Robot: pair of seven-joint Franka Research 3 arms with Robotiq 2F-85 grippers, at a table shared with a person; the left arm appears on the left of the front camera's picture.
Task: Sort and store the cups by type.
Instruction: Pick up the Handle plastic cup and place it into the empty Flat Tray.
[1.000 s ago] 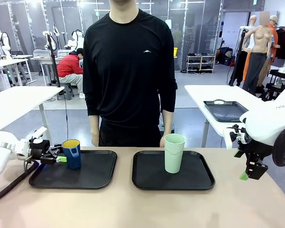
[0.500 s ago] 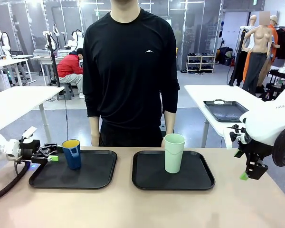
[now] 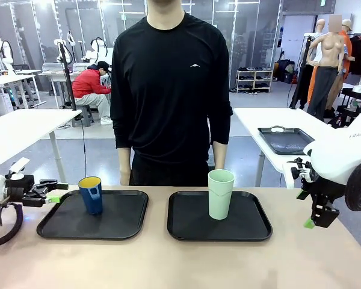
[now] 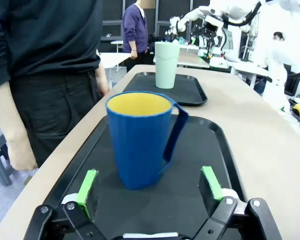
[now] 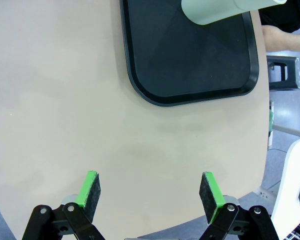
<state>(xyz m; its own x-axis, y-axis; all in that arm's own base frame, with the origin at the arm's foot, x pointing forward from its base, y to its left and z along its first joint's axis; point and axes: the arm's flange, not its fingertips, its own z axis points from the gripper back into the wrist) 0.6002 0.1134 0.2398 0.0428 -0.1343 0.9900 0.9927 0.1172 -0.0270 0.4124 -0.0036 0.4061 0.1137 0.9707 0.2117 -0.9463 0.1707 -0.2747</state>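
The dark blue handled mug (image 3: 91, 194) with its yellow inside stands upright on the left black tray (image 3: 117, 226). My left gripper (image 3: 51, 192) is open just left of that tray, apart from the mug. In the left wrist view the mug (image 4: 140, 137) stands ahead of the open gripper (image 4: 149, 184), its handle to the right. The pale mint-green tumbler (image 3: 220, 194) stands upright on the right tray (image 3: 253, 226). My right gripper (image 3: 316, 220) hangs open above the table's right end. In the right wrist view the gripper (image 5: 150, 187) is over bare table, well away from the tumbler (image 5: 215, 10).
A person in a black shirt stands at the far edge, hands (image 3: 125, 176) hanging behind the trays. Bare tan tabletop (image 3: 168, 265) runs along the near side and at the right end. The table's edge (image 5: 266, 150) lies close to my right gripper.
My left gripper has drawn back to the left, away from the blue mug, staying open. The person has shifted slightly to the right. The right arm and both cups have not moved.
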